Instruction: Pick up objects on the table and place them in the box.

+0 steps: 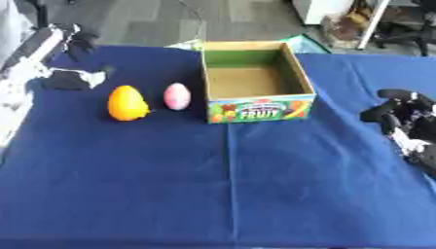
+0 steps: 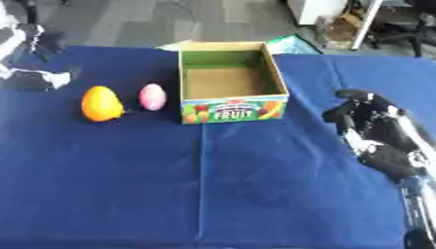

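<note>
An orange pear-shaped fruit and a smaller pink egg-shaped thing stand side by side on the blue tablecloth, just left of the box. The open cardboard box has a "FRUIT" label on its front wall, and its inside looks empty. My left hand hovers over the cloth at the far left, a short way behind and to the left of the orange fruit, holding nothing that I can see. My right hand hovers at the right edge, to the right of the box, with relaxed fingers and nothing in it.
A green and white flat thing lies behind the box's right rear corner. The floor, chair legs and furniture show beyond the table's far edge. The cloth's near half is bare blue fabric.
</note>
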Robot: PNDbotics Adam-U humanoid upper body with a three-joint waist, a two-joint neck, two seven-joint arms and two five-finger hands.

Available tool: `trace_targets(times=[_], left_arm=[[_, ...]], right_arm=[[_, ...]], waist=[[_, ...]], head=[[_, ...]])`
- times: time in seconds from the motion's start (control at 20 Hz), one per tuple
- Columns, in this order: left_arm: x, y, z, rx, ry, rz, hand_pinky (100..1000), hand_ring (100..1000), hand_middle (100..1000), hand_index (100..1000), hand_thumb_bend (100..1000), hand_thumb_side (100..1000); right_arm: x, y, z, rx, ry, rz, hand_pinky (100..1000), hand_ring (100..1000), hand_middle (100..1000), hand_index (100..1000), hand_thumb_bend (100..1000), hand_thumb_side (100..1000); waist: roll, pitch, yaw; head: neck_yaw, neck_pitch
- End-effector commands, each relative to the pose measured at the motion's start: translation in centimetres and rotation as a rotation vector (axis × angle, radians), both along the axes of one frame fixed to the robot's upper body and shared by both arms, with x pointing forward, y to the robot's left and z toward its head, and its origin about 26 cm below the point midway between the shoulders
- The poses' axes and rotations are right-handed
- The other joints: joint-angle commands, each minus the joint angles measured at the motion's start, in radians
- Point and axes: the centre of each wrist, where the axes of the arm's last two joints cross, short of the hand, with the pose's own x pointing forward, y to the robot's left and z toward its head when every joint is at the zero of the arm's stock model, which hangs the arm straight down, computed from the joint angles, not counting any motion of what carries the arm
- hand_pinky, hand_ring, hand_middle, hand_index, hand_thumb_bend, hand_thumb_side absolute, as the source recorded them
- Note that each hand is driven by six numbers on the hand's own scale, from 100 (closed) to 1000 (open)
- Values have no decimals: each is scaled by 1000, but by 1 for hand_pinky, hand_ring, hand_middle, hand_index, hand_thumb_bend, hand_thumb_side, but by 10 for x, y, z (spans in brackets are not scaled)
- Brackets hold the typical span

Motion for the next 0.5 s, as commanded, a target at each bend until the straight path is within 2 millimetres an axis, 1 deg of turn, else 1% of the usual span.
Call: trace_targets(times=[0.05, 0.15, 0.5], left_arm=[[9, 0, 2, 52, 9, -4, 596, 661, 599, 792, 450, 186], [15, -3, -3, 68, 35, -9, 600, 663, 602, 794, 462, 197], [28, -12, -34, 132, 158, -5, 609, 672, 620, 802, 513, 238]], right_arm=[[0, -1, 6, -8, -19, 13, 757, 691, 520, 799, 100, 100], [0, 0, 6, -8, -18, 16, 757, 691, 520, 798, 100, 100], [0, 0, 4, -6, -12, 23, 757, 691, 520, 798, 100, 100]], waist=[[3, -15, -4], [2, -15, -5], [1, -14, -10]], head=[[4, 2], [4, 1], [3, -2]])
